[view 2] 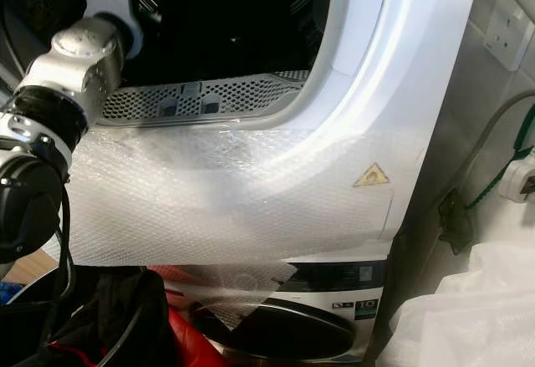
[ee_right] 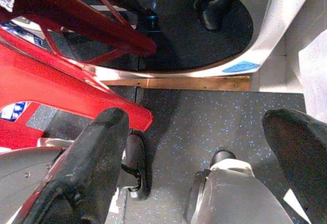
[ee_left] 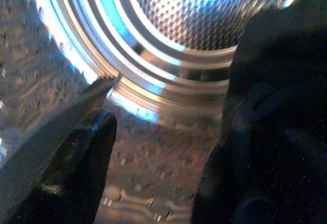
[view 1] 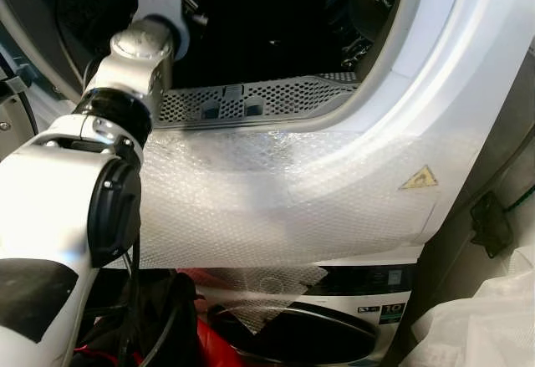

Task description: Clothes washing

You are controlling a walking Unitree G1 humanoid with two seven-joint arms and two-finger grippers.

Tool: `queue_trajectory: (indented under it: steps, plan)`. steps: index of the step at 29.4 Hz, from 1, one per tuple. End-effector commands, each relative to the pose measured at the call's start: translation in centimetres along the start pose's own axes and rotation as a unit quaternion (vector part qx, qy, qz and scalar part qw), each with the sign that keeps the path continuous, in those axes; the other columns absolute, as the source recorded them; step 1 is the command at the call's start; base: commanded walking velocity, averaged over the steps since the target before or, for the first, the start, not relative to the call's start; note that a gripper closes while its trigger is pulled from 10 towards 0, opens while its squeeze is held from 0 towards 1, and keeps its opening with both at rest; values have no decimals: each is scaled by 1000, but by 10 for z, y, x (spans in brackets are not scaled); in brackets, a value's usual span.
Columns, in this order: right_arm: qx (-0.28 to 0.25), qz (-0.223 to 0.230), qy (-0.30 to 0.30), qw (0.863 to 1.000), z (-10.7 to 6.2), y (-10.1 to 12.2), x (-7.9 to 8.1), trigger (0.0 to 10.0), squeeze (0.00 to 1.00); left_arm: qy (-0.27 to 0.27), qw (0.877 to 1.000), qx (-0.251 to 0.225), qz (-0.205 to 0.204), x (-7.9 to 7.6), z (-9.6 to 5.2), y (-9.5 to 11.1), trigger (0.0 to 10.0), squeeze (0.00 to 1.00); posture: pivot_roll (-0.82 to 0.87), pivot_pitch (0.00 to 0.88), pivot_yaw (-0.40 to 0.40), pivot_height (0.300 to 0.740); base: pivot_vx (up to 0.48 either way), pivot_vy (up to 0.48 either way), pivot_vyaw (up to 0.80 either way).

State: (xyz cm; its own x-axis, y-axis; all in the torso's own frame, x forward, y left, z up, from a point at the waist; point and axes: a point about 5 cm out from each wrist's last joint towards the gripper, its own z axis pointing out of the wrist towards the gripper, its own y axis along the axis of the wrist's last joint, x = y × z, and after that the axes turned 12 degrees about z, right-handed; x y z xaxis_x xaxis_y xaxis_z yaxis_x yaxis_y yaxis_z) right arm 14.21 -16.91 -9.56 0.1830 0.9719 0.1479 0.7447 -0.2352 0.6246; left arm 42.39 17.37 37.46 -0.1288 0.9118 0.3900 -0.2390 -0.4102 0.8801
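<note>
Left pincer [ee_left: 168, 157] inside drum [ee_left: 204, 25]

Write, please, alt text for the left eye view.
The robot's silver left arm reaches into the dark open drum of a white machine. Bubble wrap covers the panel below the opening, near a yellow warning sticker.

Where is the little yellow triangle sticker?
The yellow triangle sticker sits on the upper machine's white front, on the robot's right, below the open drum and beside the bubble wrap.
</note>
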Motion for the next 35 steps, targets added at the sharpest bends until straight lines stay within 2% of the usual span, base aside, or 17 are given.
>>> queue_trajectory:
  steps: [1, 4, 5, 9, 11, 13, 14, 15, 16, 18, 22, 23, 24, 26, 27, 32, 35]
  plan:
    - [72, 17, -22, 997, -15, -40, -9, 10000, 0, 3, 1000, 21, -1, 9, -2, -13, 10000, 0, -135, 92, 183, 740, 0, 0, 0]
    - [72, 15, -22, 997, -14, -38, -8, 10000, 0, -41, 999, -7, 12, -1, -1, -4, 10000, 0, -125, 85, 181, 740, 0, 0, 0]
    - [69, 13, -22, 997, -12, -35, -7, 10000, 0, -90, 995, -51, 2, -13, -1, 10, 10000, 0, -114, 79, 177, 740, 0, 0, 0]
    - [64, 10, -18, 998, -9, -30, -4, 10000, 0, -148, 982, -116, -28, -26, -2, 31, 10000, 0, -93, 63, 170, 740, 0, 0, 0]
    - [64, 10, -12, 998, -7, -28, -1, 10000, 0, -178, 972, -150, -33, -32, -4, 41, 10000, 0, -88, 57, 166, 740, 0, 0, 0]
    - [58, 7, 2, 998, -4, -21, 5, 10000, 0, -230, 950, -212, 7, -45, -10, 58, 10000, 0, -66, 51, 159, 740, 0, 0, 0]
    - [57, 7, 4, 998, -3, -20, 5, 10000, 0, -238, 944, -227, 6, -47, -11, 63, 10000, 0, -66, 51, 159, 740, 0, 0, 0]
    - [57, 7, 4, 998, -3, -19, 6, 10000, 0, -241, 942, -235, 2, -47, -12, 65, 10000, 0, -66, 51, 159, 740, 0, 0, 0]
    - [55, 7, 4, 998, -1, -17, 7, 10000, 0, -249, 929, -272, -12, -43, -15, 75, 10000, 0, -56, 39, 155, 740, 0, 0, 0]
    - [53, 7, 5, 999, 0, -13, 9, 10000, 0, -261, 912, -316, -4, -40, -19, 84, 10000, 0, -49, 28, 151, 740, 0, 0, 0]
    - [49, 5, 11, 999, 3, -9, 13, 10000, 0, -290, 882, -371, -12, -33, -27, 94, 10000, 0, -34, 6, 149, 740, 0, 0, 0]
    - [49, 5, 10, 999, 3, -7, 13, 10000, 0, -305, 866, -396, -3, -31, -32, 97, 10000, 0, -30, 3, 149, 740, 0, 0, 0]
    - [49, 4, 10, 999, 4, -7, 14, 10000, 0, -307, 863, -401, 0, -31, -33, 96, 10000, 0, -8, 0, 149, 740, 0, 0, 0]
    - [51, -3, 16, 999, 6, -2, 17, 10000, 0, -332, 838, -431, -28, -22, -51, 93, 10000, 0, 14, 0, 150, 740, 0, 0, 0]
    - [51, -3, 18, 999, 7, 0, 18, 10000, 0, -343, 831, -435, -40, -20, -57, 91, 10000, 0, 41, 0, 150, 740, 0, 0, 0]
    - [50, -11, 31, 998, 10, 6, 29, 10000, 0, -384, 812, -434, -70, -11, -87, 86, 10000, 0, 86, 0, 151, 740, 0, 0, 0]
    - [49, -15, 42, 998, 12, 9, 37, 10000, 0, -395, 813, -421, -83, -8, -110, 83, 10000, 0, 131, 0, 157, 740, 0, 0, 0]
